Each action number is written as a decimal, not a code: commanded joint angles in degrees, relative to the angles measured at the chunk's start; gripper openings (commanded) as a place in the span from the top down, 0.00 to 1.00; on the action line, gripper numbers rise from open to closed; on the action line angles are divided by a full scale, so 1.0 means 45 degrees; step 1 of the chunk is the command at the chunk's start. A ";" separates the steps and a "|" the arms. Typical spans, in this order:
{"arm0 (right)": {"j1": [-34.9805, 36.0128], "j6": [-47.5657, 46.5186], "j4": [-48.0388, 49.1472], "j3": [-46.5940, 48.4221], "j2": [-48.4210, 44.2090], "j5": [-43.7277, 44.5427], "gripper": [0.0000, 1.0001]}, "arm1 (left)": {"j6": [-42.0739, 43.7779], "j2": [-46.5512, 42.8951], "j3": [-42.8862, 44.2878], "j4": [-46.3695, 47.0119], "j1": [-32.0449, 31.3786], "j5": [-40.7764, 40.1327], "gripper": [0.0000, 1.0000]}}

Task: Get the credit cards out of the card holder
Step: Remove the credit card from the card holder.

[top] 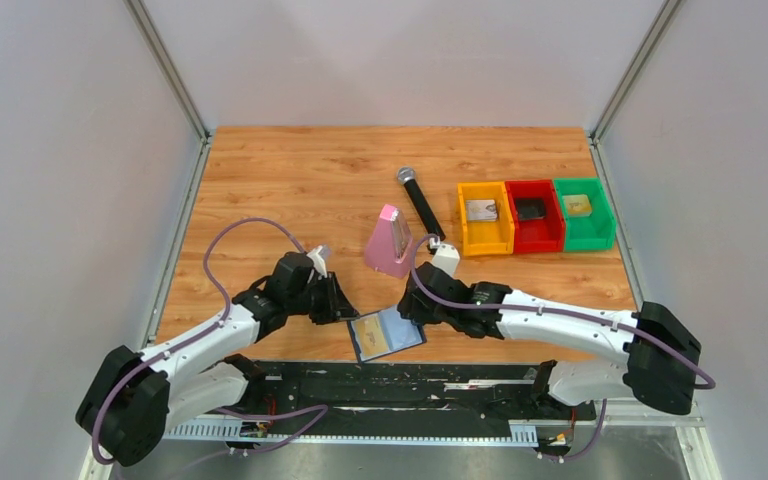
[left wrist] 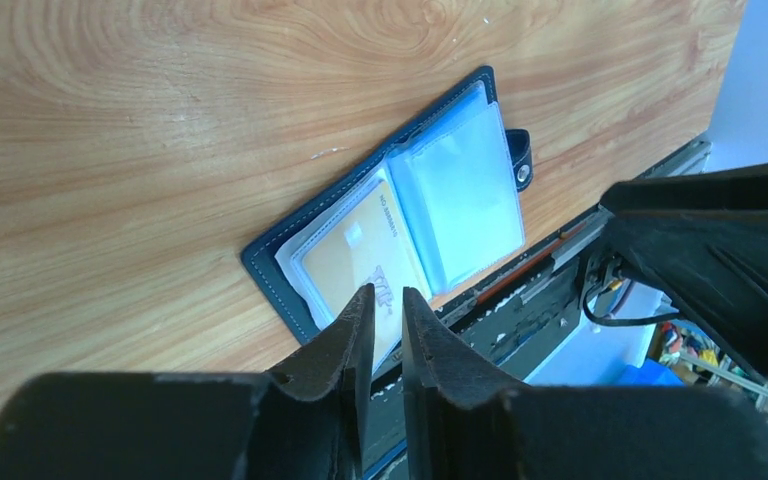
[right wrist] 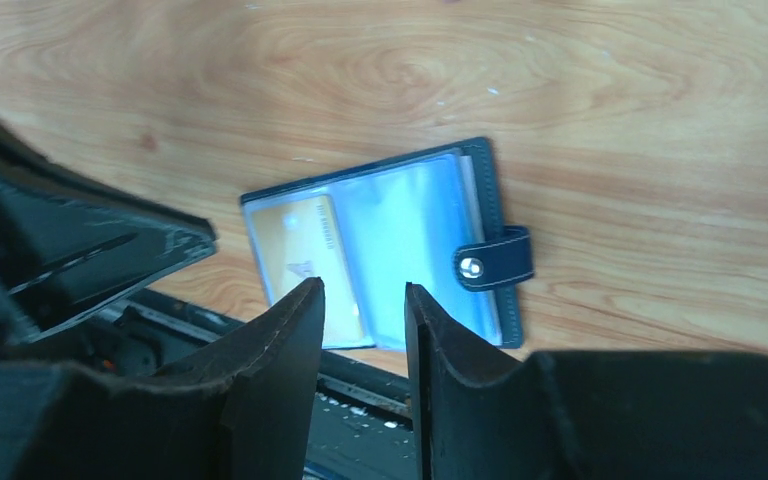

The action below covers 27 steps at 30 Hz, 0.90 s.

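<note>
Between the narrowly parted, empty left hand [left wrist: 385, 292] and right hand [right wrist: 365, 287], the open card holder [top: 388, 335] lies crosswise, tab [right wrist: 495, 260] rightward.

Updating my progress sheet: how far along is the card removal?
Done: the card holder lies unsnapped and open on the table. In hand: nothing; the left gripper and right gripper hover close to it, jaws apart and empty. Left: the tan-gold card sits inside the card holder, not yet pulled.
</note>
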 commanded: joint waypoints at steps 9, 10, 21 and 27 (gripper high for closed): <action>-0.0331 -0.3199 0.3590 0.0508 0.1256 -0.3872 0.67 | -0.0066 0.1063 -0.0721 0.1893 -0.0046 0.0976 0.80; -0.0445 -0.3239 0.3819 0.0459 0.1478 -0.4349 0.67 | -0.0061 0.1097 -0.0747 0.1850 -0.0049 0.0862 0.80; -0.1435 -0.3343 0.5440 -0.0457 0.2616 -0.6211 0.69 | 0.0103 0.2011 -0.1054 0.2438 -0.0038 0.0425 0.83; -0.1726 -0.3384 0.6112 -0.0623 0.3202 -0.6536 0.70 | 0.0185 0.2364 -0.1049 0.2441 -0.0045 0.0293 0.84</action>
